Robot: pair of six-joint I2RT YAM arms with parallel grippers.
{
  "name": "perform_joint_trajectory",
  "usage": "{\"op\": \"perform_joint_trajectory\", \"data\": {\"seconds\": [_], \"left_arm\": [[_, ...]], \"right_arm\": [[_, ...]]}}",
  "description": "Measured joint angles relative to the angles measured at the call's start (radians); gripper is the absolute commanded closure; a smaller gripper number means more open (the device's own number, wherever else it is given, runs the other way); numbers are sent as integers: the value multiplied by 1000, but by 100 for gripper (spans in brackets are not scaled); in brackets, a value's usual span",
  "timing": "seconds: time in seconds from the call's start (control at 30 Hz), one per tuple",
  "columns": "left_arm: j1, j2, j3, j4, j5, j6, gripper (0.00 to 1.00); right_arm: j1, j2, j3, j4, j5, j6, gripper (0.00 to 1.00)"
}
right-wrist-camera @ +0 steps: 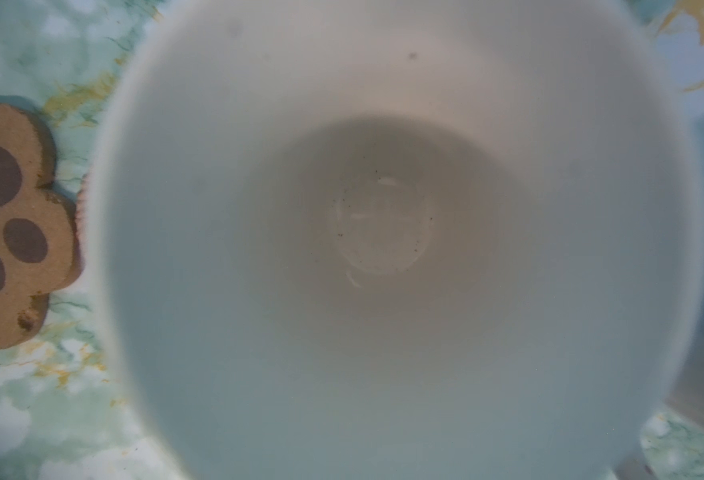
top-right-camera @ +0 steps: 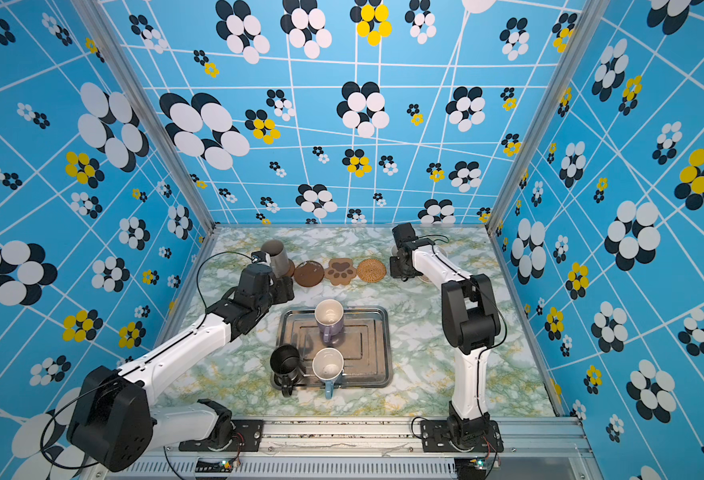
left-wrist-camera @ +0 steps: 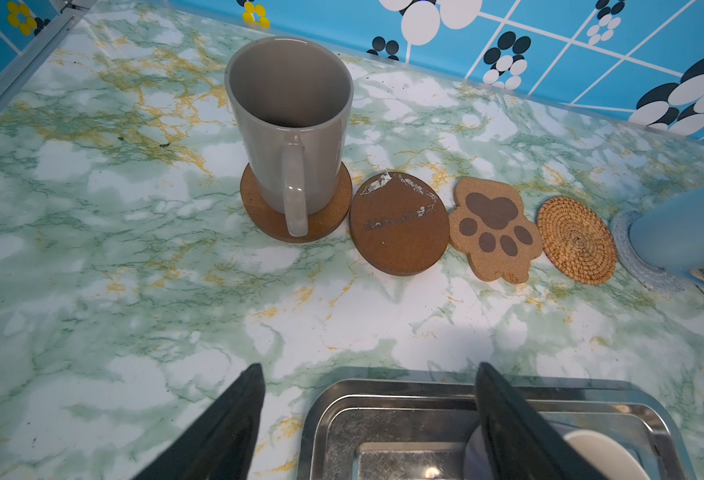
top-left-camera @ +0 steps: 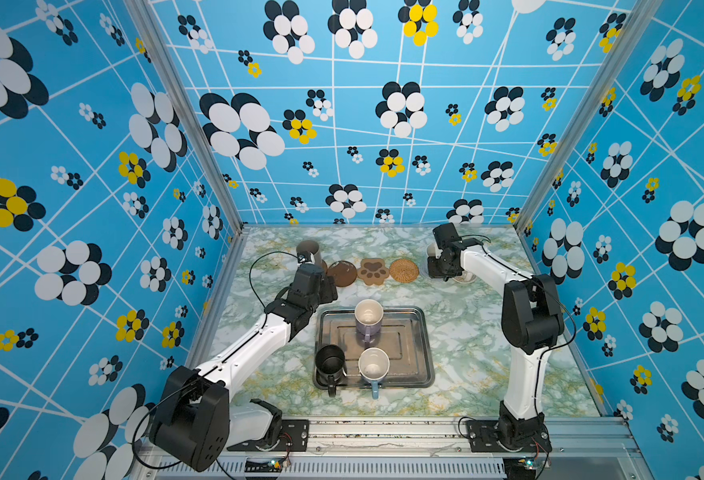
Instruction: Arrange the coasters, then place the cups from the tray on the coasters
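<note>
Marble-patterned film covers the table (top-left-camera: 466,332). Left pincer (left-wrist-camera: 366,368): jaws apart, empty, above the steel tray (left-wrist-camera: 383,399) rim. The lavender mug (top-left-camera: 367,328) stands in the tray, close under one finger. It appears to be glazed ceramic: rigid, brittle, slick, moderately heavy. Grip it across the wall at the rim or by the loop handle. Right pincer (top-left-camera: 439,270): jaws nearly together, apparently pinching the rim of the light blue mug (left-wrist-camera: 686,224), which stands directly beneath it on a pale coaster (left-wrist-camera: 632,257).

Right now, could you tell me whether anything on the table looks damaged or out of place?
Yes: the bare round brown coaster, next to the grey cup, has whitish scraped patches across its top, as if peeled. Nothing looks spilled.
</note>
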Motion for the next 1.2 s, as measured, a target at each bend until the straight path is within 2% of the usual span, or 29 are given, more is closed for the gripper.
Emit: {"op": "perform_joint_trajectory", "data": {"seconds": [0.23,0.53,0.83,1.2], "left_arm": [[0,0,0,-1,0,0,19],[0,0,0,-2,0,0,19],[0,-6,0,-3,0,0,19],[0,-50,0,-17,8,-1,20]], "right_arm": [[0,0,0,0,2,-3,62],[0,-5,0,0,5,2,42],[0,-137,-69,5,3,6,36],[20,-474,-191,58,5,53,33]]}}
